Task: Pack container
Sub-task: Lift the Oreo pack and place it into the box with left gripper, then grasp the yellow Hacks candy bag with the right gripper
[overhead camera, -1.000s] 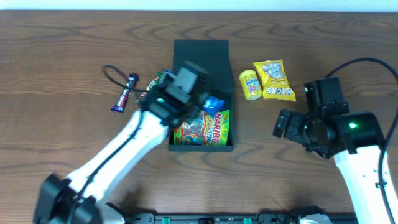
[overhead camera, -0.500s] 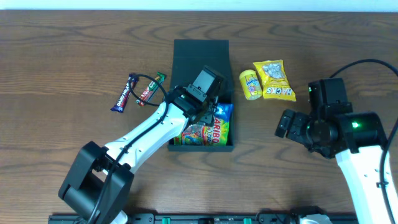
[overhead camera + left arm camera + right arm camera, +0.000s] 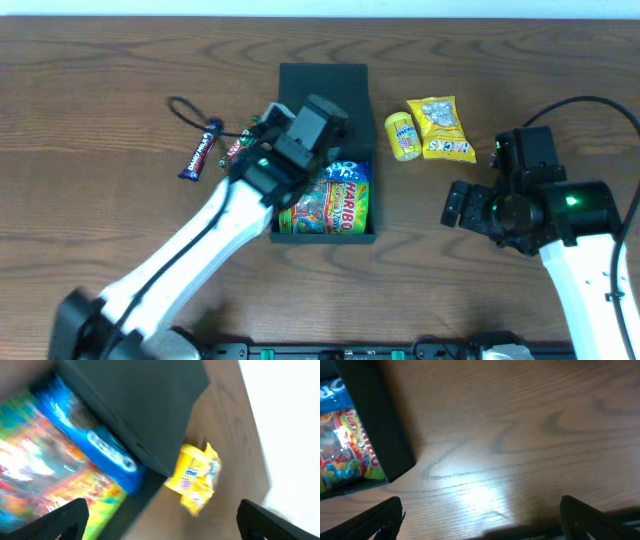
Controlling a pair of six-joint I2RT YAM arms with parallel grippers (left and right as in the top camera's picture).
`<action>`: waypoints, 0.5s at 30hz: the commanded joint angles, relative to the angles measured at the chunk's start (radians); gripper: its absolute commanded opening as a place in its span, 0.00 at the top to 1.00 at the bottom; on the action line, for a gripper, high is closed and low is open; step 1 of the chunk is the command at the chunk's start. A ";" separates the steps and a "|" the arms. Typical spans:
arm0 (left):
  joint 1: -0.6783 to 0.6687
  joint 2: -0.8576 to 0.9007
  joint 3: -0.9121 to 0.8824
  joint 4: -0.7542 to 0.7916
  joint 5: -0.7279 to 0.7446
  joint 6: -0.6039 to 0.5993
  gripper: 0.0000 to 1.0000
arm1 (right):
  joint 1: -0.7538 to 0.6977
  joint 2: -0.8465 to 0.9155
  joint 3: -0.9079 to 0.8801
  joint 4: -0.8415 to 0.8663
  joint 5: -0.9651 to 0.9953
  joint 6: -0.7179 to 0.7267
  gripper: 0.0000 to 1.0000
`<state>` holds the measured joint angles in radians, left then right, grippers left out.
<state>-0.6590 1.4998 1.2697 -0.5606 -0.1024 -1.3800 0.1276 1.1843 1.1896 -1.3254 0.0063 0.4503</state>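
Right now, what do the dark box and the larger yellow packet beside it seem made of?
The dark teal-green rectangular box looks like matte card or thin plastic: flat, unshiny walls and flap. The larger yellow snack packet looks like glossy plastic film: crinkled, with bright highlights.

Widely parted left gripper [image 3: 162, 519], widely parted right gripper [image 3: 481, 516]

Container [image 3: 322, 85]: matt, smooth, dark teal-green; material cannot be told. Table [image 3: 100, 80]: brown wood grain, low sheen shown under glare. Gummy bag [image 3: 335, 210], yellow packet [image 3: 440, 128]: glossy printed film. Arm shells [image 3: 190, 250]: smooth white plastic.
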 commanded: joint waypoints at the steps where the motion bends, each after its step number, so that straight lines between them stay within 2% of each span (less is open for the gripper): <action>1: 0.026 -0.097 0.023 -0.114 -0.179 0.320 0.04 | -0.009 -0.002 -0.002 0.032 -0.026 -0.055 0.01; 4: 0.077 -0.156 0.023 -0.282 -0.284 0.377 0.05 | -0.009 0.000 -0.003 0.108 -0.070 -0.055 0.01; 6: 0.145 -0.175 0.023 -0.376 -0.288 0.428 0.05 | -0.007 0.010 -0.003 0.179 -0.071 -0.060 0.01; 11: 0.227 -0.173 0.023 -0.441 -0.234 0.573 0.05 | -0.005 0.086 -0.003 0.349 -0.070 -0.108 0.06; 15: 0.229 -0.173 0.023 -0.451 -0.226 0.592 0.05 | -0.018 0.204 -0.002 0.520 -0.055 -0.103 0.10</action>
<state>-0.4335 1.3262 1.2816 -1.0000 -0.3237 -0.8474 0.1268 1.3327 1.1851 -0.8448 -0.0559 0.3637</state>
